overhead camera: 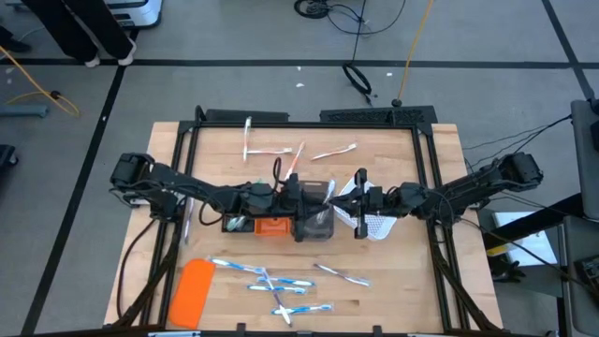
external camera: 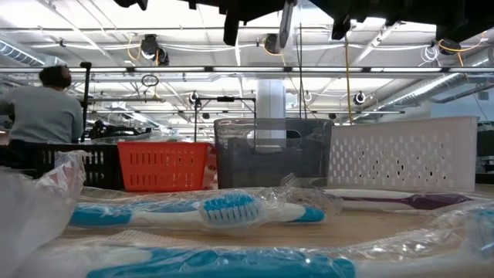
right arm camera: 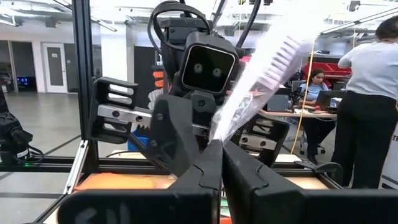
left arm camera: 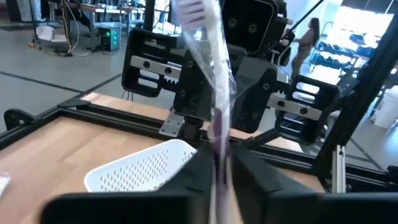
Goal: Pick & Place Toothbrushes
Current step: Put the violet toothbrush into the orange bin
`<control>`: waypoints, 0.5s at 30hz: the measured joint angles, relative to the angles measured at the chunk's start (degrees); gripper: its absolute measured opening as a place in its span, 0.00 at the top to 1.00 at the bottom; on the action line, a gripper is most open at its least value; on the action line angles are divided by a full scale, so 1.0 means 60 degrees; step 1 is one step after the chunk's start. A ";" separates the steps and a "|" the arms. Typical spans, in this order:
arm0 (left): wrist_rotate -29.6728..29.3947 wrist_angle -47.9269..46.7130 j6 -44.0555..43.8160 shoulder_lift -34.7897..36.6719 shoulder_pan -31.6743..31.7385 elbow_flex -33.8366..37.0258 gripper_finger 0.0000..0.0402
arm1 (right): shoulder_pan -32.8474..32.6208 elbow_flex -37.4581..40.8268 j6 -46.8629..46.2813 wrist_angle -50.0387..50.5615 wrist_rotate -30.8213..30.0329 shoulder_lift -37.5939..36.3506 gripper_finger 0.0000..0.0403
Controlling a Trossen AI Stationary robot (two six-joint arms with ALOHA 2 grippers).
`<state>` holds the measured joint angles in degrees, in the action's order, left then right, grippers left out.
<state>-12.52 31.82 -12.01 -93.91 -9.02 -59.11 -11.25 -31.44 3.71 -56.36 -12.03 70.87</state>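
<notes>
One pale toothbrush in a clear wrapper (overhead camera: 329,193) stands nearly upright, head up, above the grey tray (overhead camera: 318,227) at the table's middle. My left gripper (overhead camera: 321,197) comes from the left and my right gripper (overhead camera: 343,198) from the right, and both are shut on it. The low view shows the end of the toothbrush (external camera: 287,27) hanging between the dark arms, high over the grey tray (external camera: 272,154). Its head (left arm camera: 193,9) rises past my right gripper in the left wrist view. Other toothbrushes (overhead camera: 281,281) lie flat on the wood. My left gripper pinches the wrapped handle (left arm camera: 218,155) between its two fingers, coming level from the table's left, the fingers across the handle. The toothbrush stands upright above them, clear of the trays. My right gripper pinches the wrapped handle (right arm camera: 219,134) between its fingertips, coming from the table's right and slanting slightly upward. The head (right arm camera: 286,50) leans up and away above the fingers.
Black (overhead camera: 234,223), orange (overhead camera: 271,226), grey and white (overhead camera: 376,225) trays stand in a row under the arms. An orange slab (overhead camera: 192,290) lies near the front left. Loose toothbrushes lie at the far side (overhead camera: 267,152) and the near side, one close to the low camera (external camera: 231,210).
</notes>
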 joint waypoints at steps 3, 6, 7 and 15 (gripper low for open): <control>-0.0015 -0.0008 0.0130 0.0000 0.0000 0.0000 0.97 | 0.0000 0.0000 -0.0001 0.0004 0.0006 0.0000 1.00; -0.0014 -0.0018 0.0128 0.0000 0.0000 0.0000 0.96 | 0.0000 0.0000 -0.0001 0.0008 0.0007 0.0000 1.00; -0.0017 -0.0040 0.0128 0.0000 0.0000 0.0000 0.96 | 0.0000 0.0000 -0.0001 0.0036 0.0007 0.0000 1.00; -0.0233 -0.0545 0.0002 0.0017 0.0000 0.0000 0.99 | 0.0004 0.0000 0.0003 0.0426 0.0004 -0.0001 1.00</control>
<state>-13.92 28.55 -12.00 -93.81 -9.02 -59.11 -11.22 -31.44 3.73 -53.80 -12.01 70.87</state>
